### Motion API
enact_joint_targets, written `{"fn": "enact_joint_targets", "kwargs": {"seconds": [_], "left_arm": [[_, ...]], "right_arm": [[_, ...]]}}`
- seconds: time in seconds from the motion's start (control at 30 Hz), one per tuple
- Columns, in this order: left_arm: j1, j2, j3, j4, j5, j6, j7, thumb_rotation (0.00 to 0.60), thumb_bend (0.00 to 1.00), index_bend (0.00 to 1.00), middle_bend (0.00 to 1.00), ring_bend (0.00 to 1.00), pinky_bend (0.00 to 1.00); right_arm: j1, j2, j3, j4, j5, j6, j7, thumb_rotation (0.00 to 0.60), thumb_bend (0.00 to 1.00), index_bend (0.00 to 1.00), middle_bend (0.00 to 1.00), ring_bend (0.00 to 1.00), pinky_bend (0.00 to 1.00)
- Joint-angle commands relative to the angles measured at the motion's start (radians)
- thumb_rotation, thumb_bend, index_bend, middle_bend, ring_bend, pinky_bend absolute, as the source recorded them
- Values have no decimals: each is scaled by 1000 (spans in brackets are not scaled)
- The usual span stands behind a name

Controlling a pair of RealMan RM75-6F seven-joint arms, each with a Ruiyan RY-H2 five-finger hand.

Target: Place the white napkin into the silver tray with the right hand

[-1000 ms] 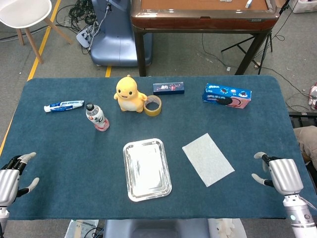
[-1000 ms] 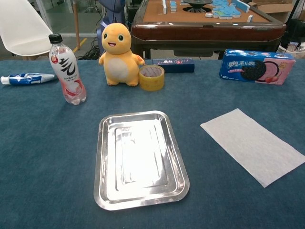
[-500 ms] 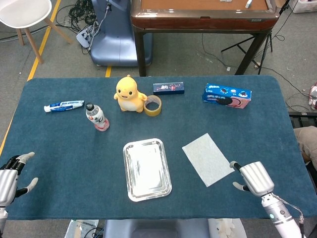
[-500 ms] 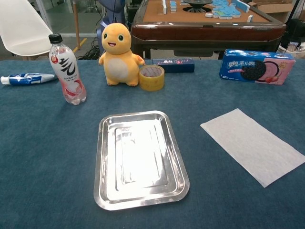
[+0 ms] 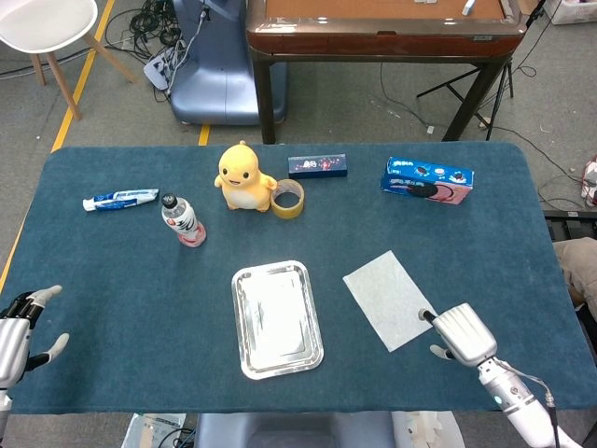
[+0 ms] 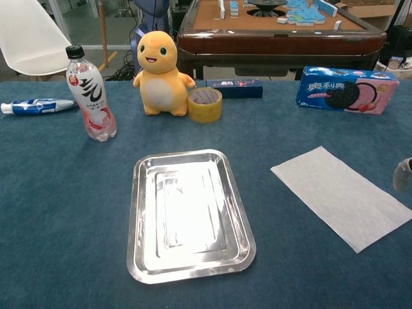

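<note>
The white napkin [image 5: 392, 299] [image 6: 342, 194] lies flat on the blue table cloth, to the right of the silver tray [image 5: 276, 318] [image 6: 190, 214], which holds nothing. My right hand [image 5: 458, 334] hovers at the napkin's near right corner, fingers apart, holding nothing; only a sliver of it [image 6: 404, 174] shows at the right edge of the chest view. My left hand [image 5: 20, 331] stays open at the table's front left edge, far from both.
Along the back stand a yellow plush toy [image 5: 243, 177], a tape roll [image 5: 287, 198], a dark box [image 5: 317, 165] and a blue cookie box [image 5: 427, 180]. A bottle [image 5: 183, 220] stands and a toothpaste tube [image 5: 119, 199] lies at the left.
My right hand has moved left from the table's right edge to the napkin's near corner and now enters the chest view. The left hand and the objects have stayed put.
</note>
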Motion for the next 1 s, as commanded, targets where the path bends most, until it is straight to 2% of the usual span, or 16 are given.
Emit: {"fn": "enact_joint_targets", "kwargs": {"seconds": [0.03, 1.0], "left_arm": [[0, 1, -1, 0, -1, 1, -2, 600, 224, 192, 268, 209, 420], [8, 19, -14, -6, -13, 15, -30, 600, 224, 193, 268, 208, 420]], "right_arm": [[14, -10, -5, 23, -6, -15, -7, 600, 0, 415, 1000, 1000, 1000], [114, -159, -17, 154, 3, -116, -4, 600, 0, 424, 1000, 1000, 1000]]}}
